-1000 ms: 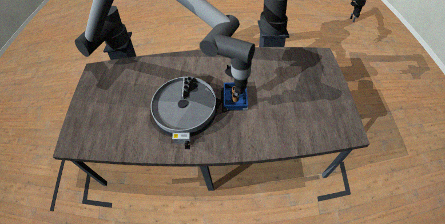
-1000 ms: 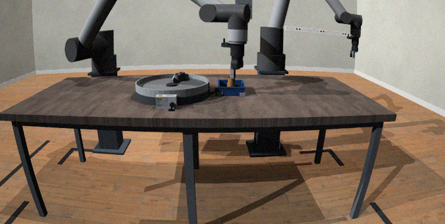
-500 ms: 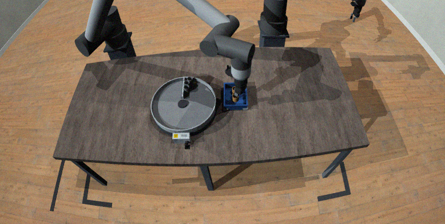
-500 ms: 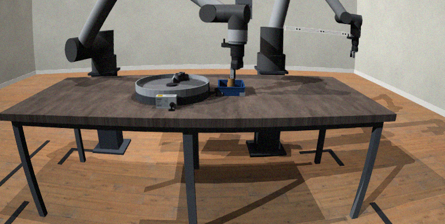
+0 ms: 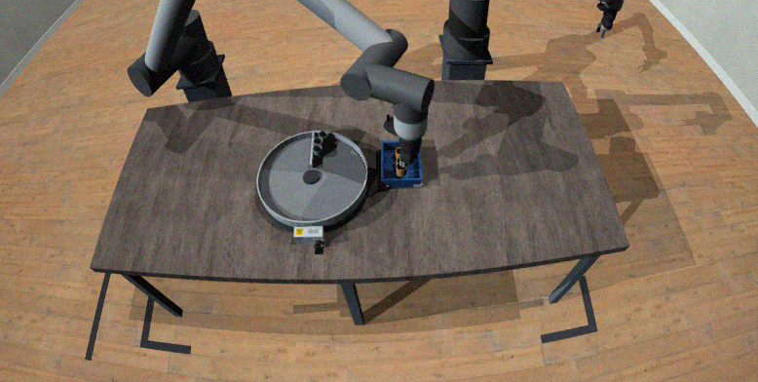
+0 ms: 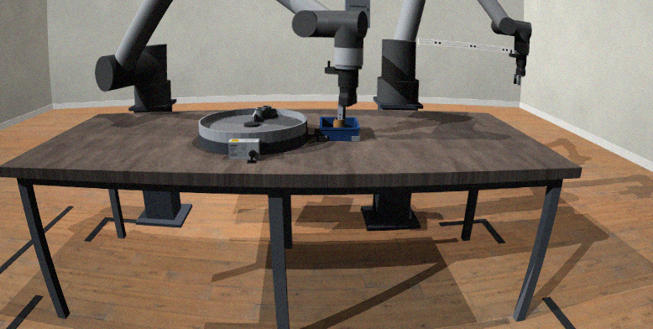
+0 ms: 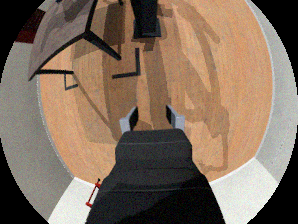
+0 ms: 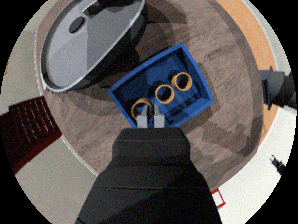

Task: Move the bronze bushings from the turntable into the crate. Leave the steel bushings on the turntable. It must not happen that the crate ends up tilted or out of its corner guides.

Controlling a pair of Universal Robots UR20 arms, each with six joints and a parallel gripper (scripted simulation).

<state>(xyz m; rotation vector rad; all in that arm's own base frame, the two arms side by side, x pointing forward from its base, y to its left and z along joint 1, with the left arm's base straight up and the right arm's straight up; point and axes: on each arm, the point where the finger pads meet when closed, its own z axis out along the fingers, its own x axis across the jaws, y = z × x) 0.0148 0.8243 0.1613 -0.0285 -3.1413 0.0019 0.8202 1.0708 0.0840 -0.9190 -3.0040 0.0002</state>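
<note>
The blue crate [image 5: 408,182] [image 6: 340,134] [image 8: 199,75] stands level; a pale corner guide [image 6: 355,138] shows at its front right. My right gripper [image 5: 401,163] [image 6: 341,117] [image 8: 151,110] is shut on the wall of a bronze bushing [image 5: 399,171] [image 6: 338,122] [image 8: 134,111], low inside the crate. Two more bronze bushings [image 8: 156,95] [image 8: 175,86] stand beside it. Several dark steel bushings [image 5: 317,145] [image 6: 263,110] are on the turntable [image 5: 285,193] [image 6: 255,130] [image 8: 65,65] along its divider. My left gripper [image 5: 600,30] [image 6: 517,80] [image 7: 152,111] is open and empty, far from the table. The held bushing's underside is hidden.
A grey control box [image 5: 308,234] [image 6: 243,148] sits at the turntable's front edge. The turntable's raised rim is close to the crate's left side. The dark wooden table [image 5: 504,210] [image 6: 434,153] extends beyond the crate on the right. The left arm's base stands behind the table.
</note>
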